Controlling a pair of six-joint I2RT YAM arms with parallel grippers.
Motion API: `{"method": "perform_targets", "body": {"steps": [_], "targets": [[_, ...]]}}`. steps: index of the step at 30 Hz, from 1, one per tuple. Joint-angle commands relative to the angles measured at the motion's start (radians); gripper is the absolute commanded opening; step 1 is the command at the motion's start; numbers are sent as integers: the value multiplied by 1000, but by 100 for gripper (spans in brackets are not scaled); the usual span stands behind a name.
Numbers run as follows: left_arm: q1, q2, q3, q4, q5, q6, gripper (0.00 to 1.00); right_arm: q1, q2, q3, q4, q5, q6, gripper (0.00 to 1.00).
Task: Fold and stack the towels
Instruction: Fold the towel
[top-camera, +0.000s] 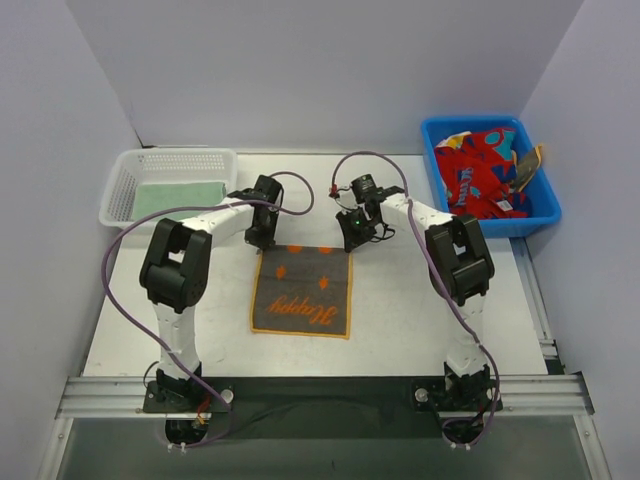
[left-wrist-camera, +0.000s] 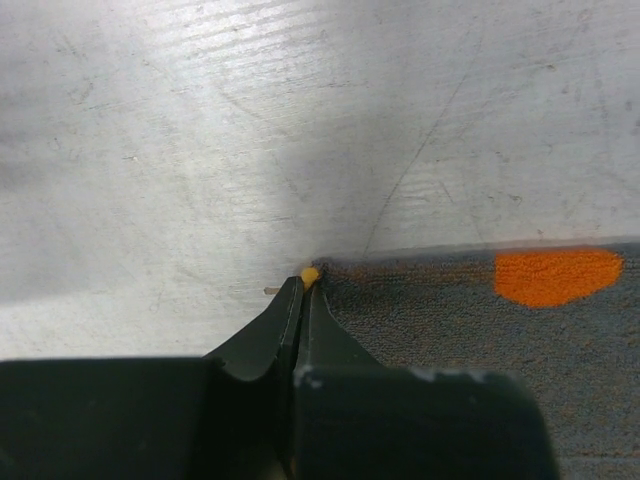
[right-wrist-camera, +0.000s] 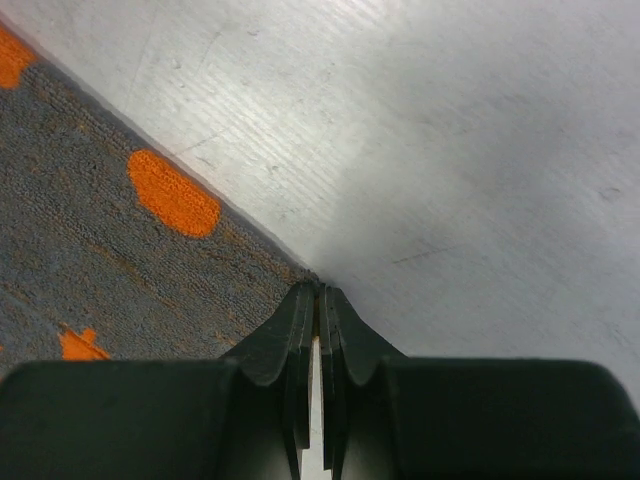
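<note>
Grey towel (top-camera: 302, 290), orange-trimmed, lies flat mid-frame on table (top-camera: 420, 320). Soft, light and limp, it will likely sag, so best held by the far corners. Left pincer (left-wrist-camera: 303, 284) clamps upper-left corner; right pincer (right-wrist-camera: 318, 292) clamps upper-right corner, and that bite looks shallow.

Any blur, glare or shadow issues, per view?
Top view: sharp, even light, faint shadows on table. Left wrist: left fingers blurred up close, bright sheen on table, towel weave readable. Right wrist: right fingers soft, table darker toward the right.
</note>
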Motion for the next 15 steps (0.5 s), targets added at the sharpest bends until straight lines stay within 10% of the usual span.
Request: {"method": "perform_targets", "body": {"steps": [1, 15], "targets": [[12, -48, -7, -5, 65, 11, 0, -37, -68, 38, -70, 87, -15, 0], [44, -200, -114, 310, 137, -14, 0, -72, -93, 121, -54, 153, -32, 0]]}}
